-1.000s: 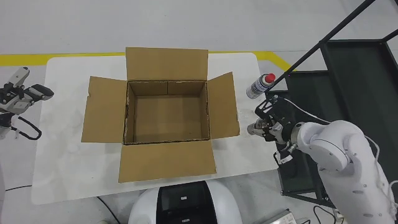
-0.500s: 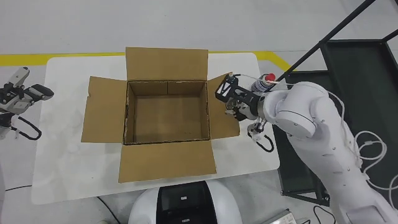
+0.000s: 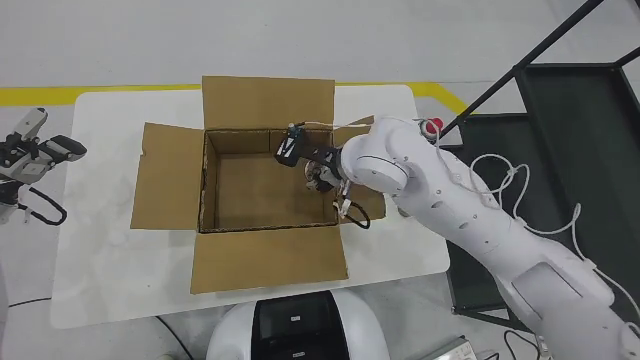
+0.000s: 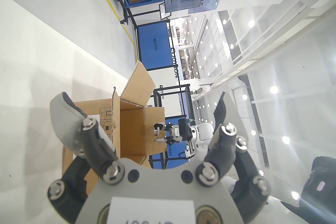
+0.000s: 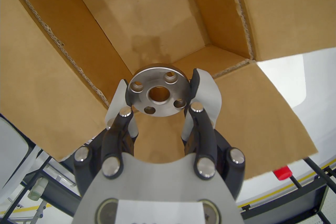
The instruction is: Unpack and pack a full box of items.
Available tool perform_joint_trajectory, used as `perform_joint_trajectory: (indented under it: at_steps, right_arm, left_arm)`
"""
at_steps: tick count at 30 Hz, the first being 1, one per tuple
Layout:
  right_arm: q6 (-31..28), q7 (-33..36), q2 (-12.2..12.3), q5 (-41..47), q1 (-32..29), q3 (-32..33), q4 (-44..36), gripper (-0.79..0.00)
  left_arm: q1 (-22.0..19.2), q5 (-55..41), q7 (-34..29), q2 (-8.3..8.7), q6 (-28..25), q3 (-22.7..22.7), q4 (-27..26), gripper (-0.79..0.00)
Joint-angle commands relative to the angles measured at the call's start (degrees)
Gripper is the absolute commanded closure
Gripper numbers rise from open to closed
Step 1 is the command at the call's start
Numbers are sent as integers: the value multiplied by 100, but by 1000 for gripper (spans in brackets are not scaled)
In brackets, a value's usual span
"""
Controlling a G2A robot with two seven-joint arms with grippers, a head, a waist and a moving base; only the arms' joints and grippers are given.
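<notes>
Metal flange [image 5: 157, 93], round w/ centre bore & four small holes, is held by its rim in the right pincer [image 5: 158, 82], fingers clenched on opposite edges. Under that pincer is the bare floor of the open cardboard box [image 3: 268, 100]; one box wall is just beside it. Box sits on the white desk [image 3: 110, 260], flaps spread. Left pincer [image 4: 141, 107] is released, fingers wide & holding nothing, box well apart from it

Right arm [image 3: 450, 200], right half of top view: glossy white rounded shells, thin white cable [image 3: 497, 172] looped alongside. Right gripper [image 5: 160, 83]: grey plate, black linkages, silver round-head screws [image 5: 205, 166], white fingers [image 5: 210, 89] with black pads [image 5: 194, 80], white label [image 5: 157, 209]. Left gripper [image 4: 143, 104]: same build.
</notes>
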Motion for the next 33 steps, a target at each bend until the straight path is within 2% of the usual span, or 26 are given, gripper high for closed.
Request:
perform_joint_trajectory:
  at_steps: [1,23,27,33]
  right_arm:
    - [31,-100,-63,4,74,-153,174,0]
    - [-102,-248,-106,-99,85,-281,376,0]
    - [-351,-323,-344,17,508,-730,1006,0]
    - [-453,-856,-902,80,1145,-1512,2084,0]
  left_arm:
    - [0,0,0,0,0,0,0,-785]
    - [0,0,0,0,0,0,0,-785]
    - [0,0,0,0,0,0,0,-785]
    - [0,0,0,0,0,0,0,-785]
